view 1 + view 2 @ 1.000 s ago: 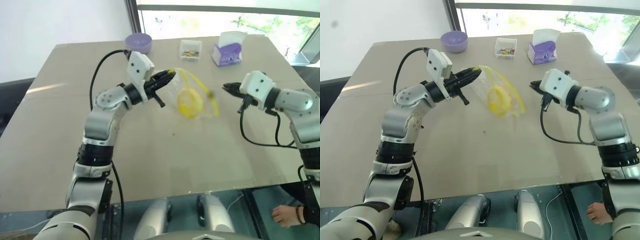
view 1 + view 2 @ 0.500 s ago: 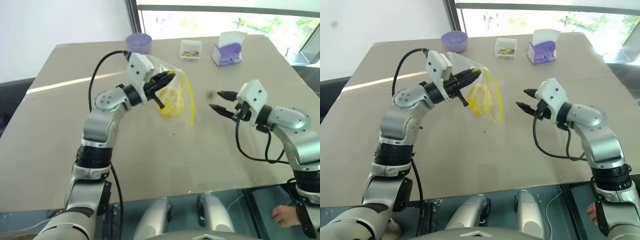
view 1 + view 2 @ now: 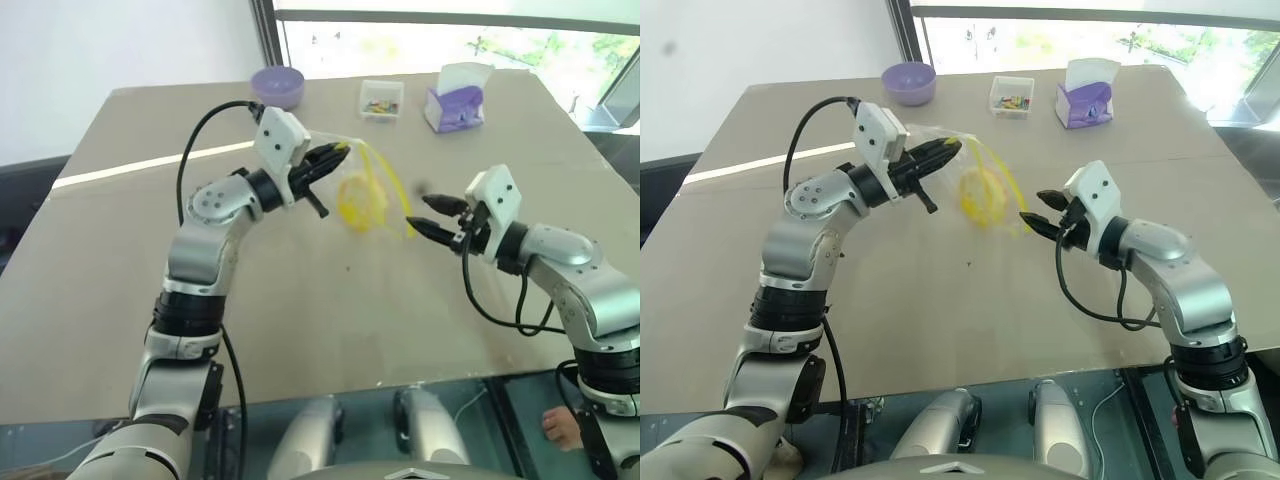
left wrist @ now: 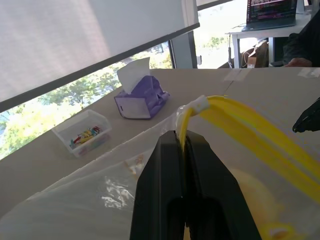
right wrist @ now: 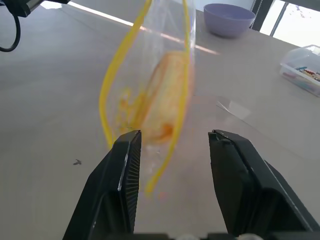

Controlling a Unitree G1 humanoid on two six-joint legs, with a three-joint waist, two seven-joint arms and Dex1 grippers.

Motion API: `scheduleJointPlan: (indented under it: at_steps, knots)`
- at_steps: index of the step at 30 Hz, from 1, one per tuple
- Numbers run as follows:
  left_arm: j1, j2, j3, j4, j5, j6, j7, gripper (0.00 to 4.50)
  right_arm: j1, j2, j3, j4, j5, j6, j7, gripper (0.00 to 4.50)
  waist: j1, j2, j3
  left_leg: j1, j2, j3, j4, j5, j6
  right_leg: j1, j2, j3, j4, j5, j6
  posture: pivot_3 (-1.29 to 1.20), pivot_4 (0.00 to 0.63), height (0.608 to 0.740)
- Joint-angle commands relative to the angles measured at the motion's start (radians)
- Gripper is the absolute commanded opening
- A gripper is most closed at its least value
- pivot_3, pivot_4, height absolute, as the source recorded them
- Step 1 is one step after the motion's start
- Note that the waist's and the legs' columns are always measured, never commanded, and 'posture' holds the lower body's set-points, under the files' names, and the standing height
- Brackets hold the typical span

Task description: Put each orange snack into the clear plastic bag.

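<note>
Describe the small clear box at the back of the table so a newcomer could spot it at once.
Start at the far edge of the table, beneath the window. The small clear box sits there between the purple bowl and the purple tissue box. It alone is transparent, holding colourful bits.

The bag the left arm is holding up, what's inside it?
The bag holds one orange snack, seen through the clear plastic. Orange crumbs or smears sit near it; its far side is hidden.

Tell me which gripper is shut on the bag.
The left gripper: it pinches the bag's yellow seal strip, holding it off the table. The right gripper stands open beside the bag.
</note>
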Motion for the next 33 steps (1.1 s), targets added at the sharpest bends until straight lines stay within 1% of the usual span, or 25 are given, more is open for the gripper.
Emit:
scheduleJointPlan:
  at_steps: [1,2,3,4,5,6,12,16,28,29,30,31,33]
  knots:
    - [-0.020,0.002,-0.003,-0.014,0.010,-0.021,0.011,0.00,-0.011,-0.002,-0.030,-0.026,0.025,-0.019,0.001,2.79,0.000,0.000,0.000,0.000,0.000,0.000,0.000,0.000,0.000,0.000,0.000,0.000,0.000,0.000,0.000,0.00,0.150,0.740]
    - [-0.017,0.003,-0.004,-0.017,0.011,-0.020,0.011,0.00,-0.002,0.001,-0.024,-0.030,0.026,-0.016,0.000,2.88,0.000,0.000,0.000,0.000,0.000,0.000,0.000,0.000,0.000,0.000,0.000,0.000,0.000,0.000,0.000,0.00,0.150,0.740]
    - [-0.014,0.003,-0.004,-0.020,0.012,-0.019,0.011,0.00,0.007,0.003,-0.018,-0.033,0.027,-0.015,0.001,3.38,0.000,0.000,0.000,0.000,0.000,0.000,0.000,0.000,0.000,0.000,0.000,0.000,0.000,0.000,0.000,0.00,0.150,0.740]
    - [-0.012,0.003,-0.005,-0.023,0.013,-0.018,0.011,0.00,0.012,0.004,-0.014,-0.035,0.028,-0.014,0.001,3.64,0.000,0.000,0.000,0.000,0.000,0.000,0.000,0.000,0.000,0.000,0.000,0.000,0.000,0.000,0.000,0.00,0.150,0.740]
    - [-0.009,0.002,-0.007,-0.026,0.014,-0.018,0.012,0.00,0.017,0.011,-0.011,-0.033,0.031,-0.013,-0.004,4.12,0.000,0.000,0.000,0.000,0.000,0.000,0.000,0.000,0.000,0.000,0.000,0.000,0.000,0.000,0.000,0.00,0.150,0.740]
    - [-0.007,0.000,-0.008,-0.028,0.016,-0.017,0.012,0.00,0.020,0.018,-0.009,-0.031,0.033,-0.013,-0.009,4.43,0.000,0.000,0.000,0.000,0.000,0.000,0.000,0.000,0.000,0.000,0.000,0.000,0.000,0.000,0.000,0.00,0.150,0.740]
    - [-0.009,-0.009,-0.019,-0.028,0.016,-0.019,0.014,0.00,0.038,0.049,0.020,0.011,0.045,-0.004,0.008,4.47,0.000,0.000,0.000,0.000,0.000,0.000,0.000,0.000,0.000,0.000,0.000,0.000,0.000,0.000,0.000,0.00,0.150,0.740]
    - [-0.008,-0.011,-0.022,-0.027,0.016,-0.020,0.015,0.00,0.020,0.066,0.034,0.025,0.061,0.015,0.010,4.47,-0.001,0.000,0.000,0.000,0.000,0.000,0.000,0.000,0.000,0.000,0.000,0.000,0.000,0.000,0.000,0.00,0.150,0.740]
    - [0.002,-0.010,-0.019,-0.041,0.014,-0.014,0.022,0.00,0.003,0.143,0.076,0.010,0.074,0.083,-0.053,4.47,-0.001,0.000,0.000,0.000,0.000,0.000,0.000,0.000,0.000,0.000,0.000,0.000,0.000,0.000,0.000,0.00,0.150,0.740]
    - [0.003,-0.011,-0.019,-0.043,0.014,-0.013,0.023,0.00,0.002,0.147,0.078,0.014,0.073,0.087,-0.058,4.08,-0.001,0.000,0.000,0.000,0.000,0.000,0.000,0.000,0.000,0.000,0.000,0.000,0.000,0.000,0.000,0.00,0.150,0.740]
    - [0.004,-0.011,-0.019,-0.045,0.014,-0.012,0.025,0.00,0.002,0.150,0.079,0.017,0.071,0.089,-0.062,3.97,-0.001,0.000,0.000,0.000,0.000,0.000,0.000,0.000,0.000,0.000,0.000,0.000,0.000,0.000,0.000,0.00,0.150,0.740]
    - [0.006,-0.011,-0.019,-0.047,0.014,-0.011,0.026,0.00,0.000,0.156,0.077,0.021,0.068,0.088,-0.070,3.65,-0.001,0.000,0.000,0.000,0.000,0.000,0.000,0.000,0.000,0.000,0.000,0.000,0.000,0.000,0.000,0.00,0.150,0.740]
    - [0.007,-0.010,-0.019,-0.046,0.014,-0.012,0.026,0.00,-0.005,0.164,0.073,0.027,0.067,0.090,-0.082,2.74,-0.001,0.000,0.000,0.000,0.000,0.000,0.000,0.000,0.000,0.000,0.000,0.000,0.000,0.000,0.000,0.00,0.150,0.740]
